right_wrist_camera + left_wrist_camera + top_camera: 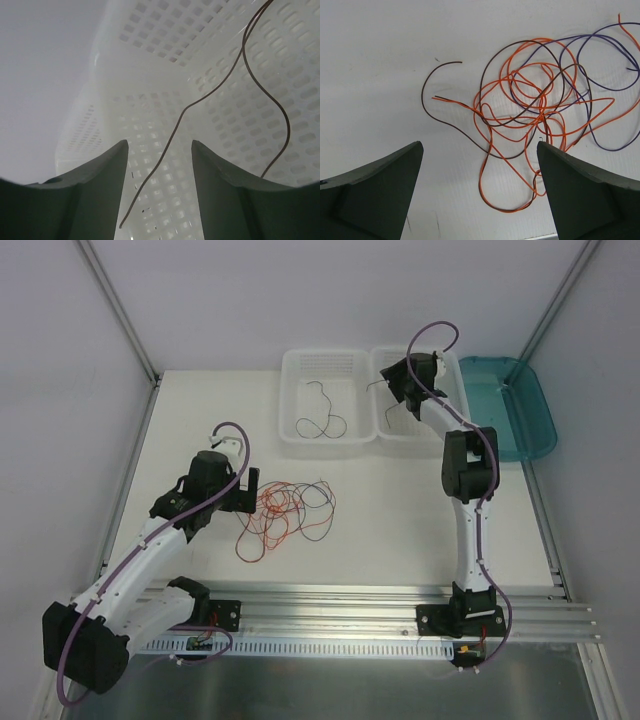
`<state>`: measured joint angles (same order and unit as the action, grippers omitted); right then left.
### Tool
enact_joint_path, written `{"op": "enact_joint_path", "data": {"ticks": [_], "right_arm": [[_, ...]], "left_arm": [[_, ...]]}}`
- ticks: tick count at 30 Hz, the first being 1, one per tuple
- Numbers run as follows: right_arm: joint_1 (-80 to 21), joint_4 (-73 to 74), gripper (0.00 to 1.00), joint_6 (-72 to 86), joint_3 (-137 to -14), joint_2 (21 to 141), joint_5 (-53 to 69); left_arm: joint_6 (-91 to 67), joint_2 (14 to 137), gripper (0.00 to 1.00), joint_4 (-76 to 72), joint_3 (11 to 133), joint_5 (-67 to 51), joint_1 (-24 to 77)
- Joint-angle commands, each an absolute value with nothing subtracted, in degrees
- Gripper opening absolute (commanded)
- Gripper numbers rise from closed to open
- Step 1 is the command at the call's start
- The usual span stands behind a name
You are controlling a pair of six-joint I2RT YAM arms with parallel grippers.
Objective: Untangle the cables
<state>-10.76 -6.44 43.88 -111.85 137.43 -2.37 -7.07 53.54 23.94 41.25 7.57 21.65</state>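
The cables (287, 508) lie as a loose tangle of orange, purple and dark brown wires on the white table. In the left wrist view the tangle (540, 105) spreads ahead and to the right. My left gripper (247, 487) (479, 150) is open and empty just left of the tangle, with an orange loop lying between its fingers. My right gripper (393, 382) (160, 145) is open inside the right white basket (400, 430). A single dark brown wire (210, 92) runs loose between its fingers, not gripped.
The left white basket (292, 435) holds one dark wire (322, 416). A teal tray (515, 410) stands at the back right, next to the baskets. An aluminium rail (350, 600) runs along the near edge by the arm bases.
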Motion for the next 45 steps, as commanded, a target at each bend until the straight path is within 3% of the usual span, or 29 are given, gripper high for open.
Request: {"op": "enact_joint_path", "data": {"ticks": [1,16,36,45], "right_arm": [[-11.1,-13.7,0.57,47.3,-115.4,137.8,-2.7],[-11.3,-14.2,0.38,50.6,-113.8,138.6,-1.2],[-11.4,-12.8,0.36,51.2,-111.9,138.8,3.0],[-10.9,-14.6,0.01,51.2,-110.5,136.7,3.1]], "left_arm": [[-7.6,54.0,0.99,23.6,41.7,7.9,21.3],[-7.6,53.7,0.99,23.8,41.8,7.9,21.2],[-7.6,53.4,0.99,23.9,41.7,7.7,21.3],[-7.6,53.3,0.99,23.9,41.7,7.8,21.2]]}}
